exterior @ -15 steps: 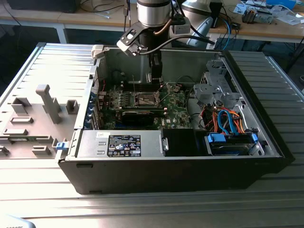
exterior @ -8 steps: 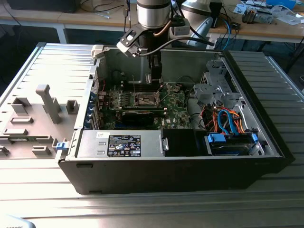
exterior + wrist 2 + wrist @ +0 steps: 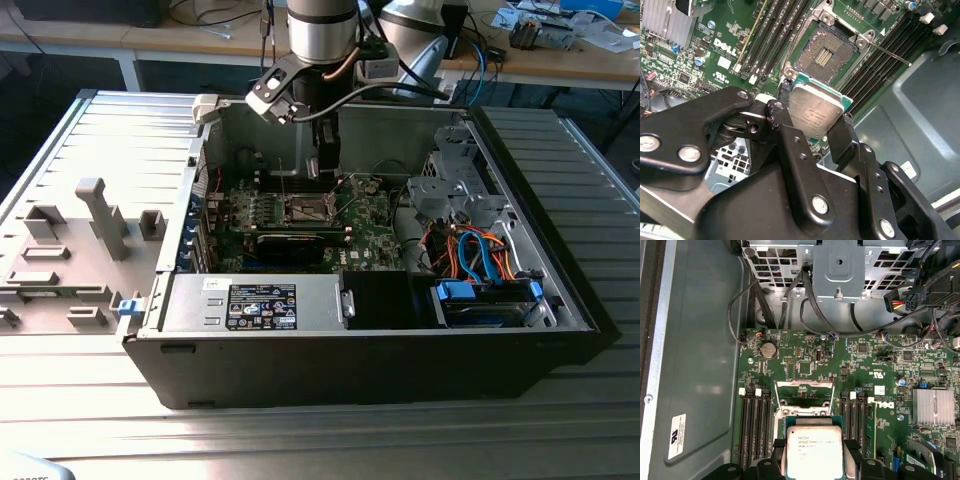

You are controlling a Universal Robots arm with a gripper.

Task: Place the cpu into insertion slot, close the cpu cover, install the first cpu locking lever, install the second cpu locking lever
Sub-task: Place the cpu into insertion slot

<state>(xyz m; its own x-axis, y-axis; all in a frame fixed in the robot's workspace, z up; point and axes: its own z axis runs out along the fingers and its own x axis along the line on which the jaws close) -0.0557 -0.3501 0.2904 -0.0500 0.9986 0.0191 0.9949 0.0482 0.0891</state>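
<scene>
My gripper (image 3: pixel 812 120) is shut on the cpu (image 3: pixel 816 111), a flat square chip with a silvery top and a green-tan edge, one black finger on each of two opposite sides. In both wrist views the cpu (image 3: pixel 814 452) hangs in the air above the green motherboard (image 3: pixel 880 365), close over the insertion slot (image 3: pixel 824 52). That slot lies open, with its dark contact field bare. The cpu cover (image 3: pixel 805 386) is swung back beside it. A thin locking lever (image 3: pixel 890 54) sticks out past the slot. In the exterior view the gripper (image 3: pixel 328 172) reaches down into the case just above the insertion slot (image 3: pixel 307 210).
The open computer case (image 3: pixel 400 340) lies on a slatted metal table. Black memory slots (image 3: pixel 754 425) flank the socket on both sides. A silver heatsink (image 3: pixel 933 406), a drive cage (image 3: pixel 839 267) and loose cables (image 3: pixel 470 250) are nearby. A grey part holder (image 3: pixel 100 215) sits at the exterior view's left.
</scene>
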